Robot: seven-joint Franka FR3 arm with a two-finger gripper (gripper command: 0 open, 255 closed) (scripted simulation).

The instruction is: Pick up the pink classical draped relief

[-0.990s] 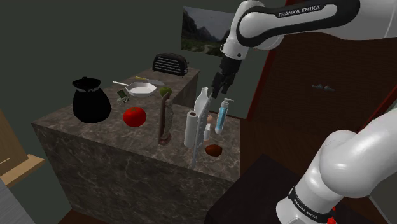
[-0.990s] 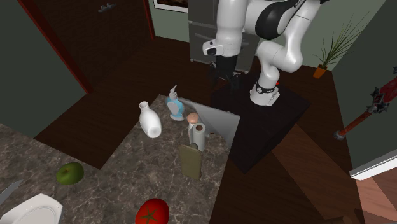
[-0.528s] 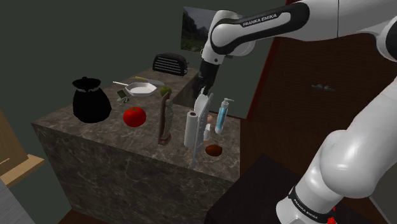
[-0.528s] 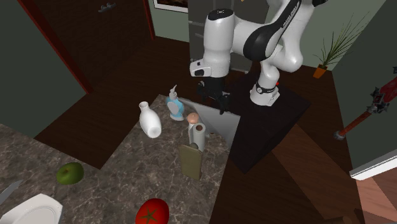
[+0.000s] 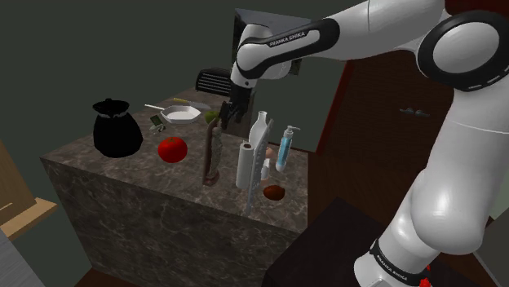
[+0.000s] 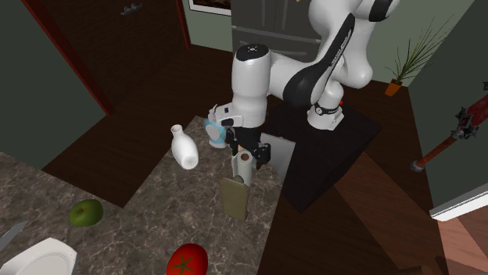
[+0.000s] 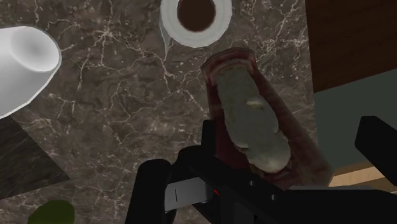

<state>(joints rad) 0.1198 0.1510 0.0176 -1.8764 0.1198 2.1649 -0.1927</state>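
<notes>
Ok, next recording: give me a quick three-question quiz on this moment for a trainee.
1. True or false: the pincer is shut on the draped relief.
2. The pincer is: A) above the relief's top, B) down beside its base, C) far off from it.
3. Fill in: the white thing standing next to the relief on the counter is a ____.

Key:
1. False: the fingers stand apart, one on either side of the relief, not clasping it.
2. A.
3. Paper towel roll.
</notes>
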